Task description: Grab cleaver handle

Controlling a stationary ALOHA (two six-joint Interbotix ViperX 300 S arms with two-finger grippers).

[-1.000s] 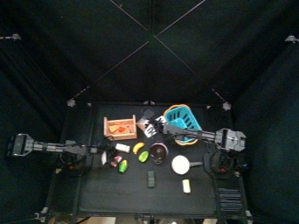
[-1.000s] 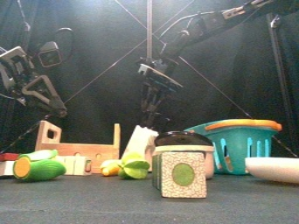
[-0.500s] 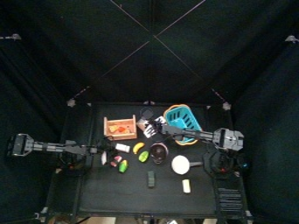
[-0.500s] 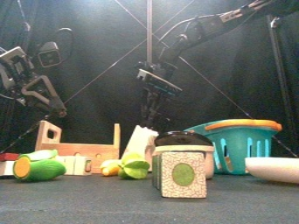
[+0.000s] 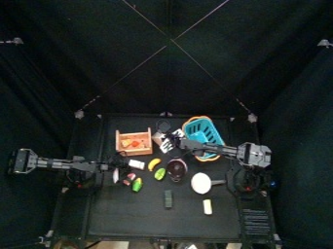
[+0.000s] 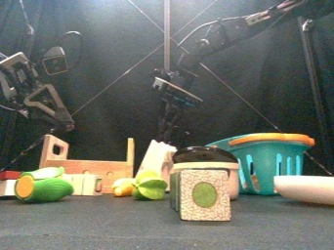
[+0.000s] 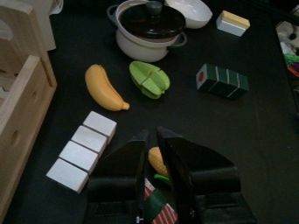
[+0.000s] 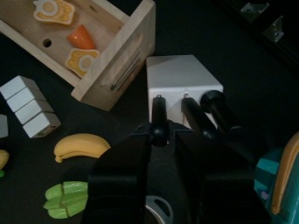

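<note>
Against 1 second ago, we are seeing the right gripper [image 8: 187, 109] standing with its 2 jaws drawn noticeably nearer together; the arm itself is hardly shifting, and the things on the table are lying where they lay.

The jaws are now partly spread, 1 on each side of the cleaver handle [image 8: 188, 112]; the short dark stub is sitting right between the fingertips. We are making out thin slivers of gap on both sides, so the jaws are not yet pressing on it. The whitish-grey knife block is standing just beyond the fingertips.

In the top view the wooden crate [image 5: 131, 143] is lying just beside the gripper on its left and the blue basket [image 5: 202, 129] just beside it on its right; in the front view the gripper is hanging down over the pale knife block, above both.

The left gripper [image 7: 158, 144] is resting well apart from the right one, over the corn [image 7: 104, 87] and the watermelon slice [image 7: 149, 77].
</note>
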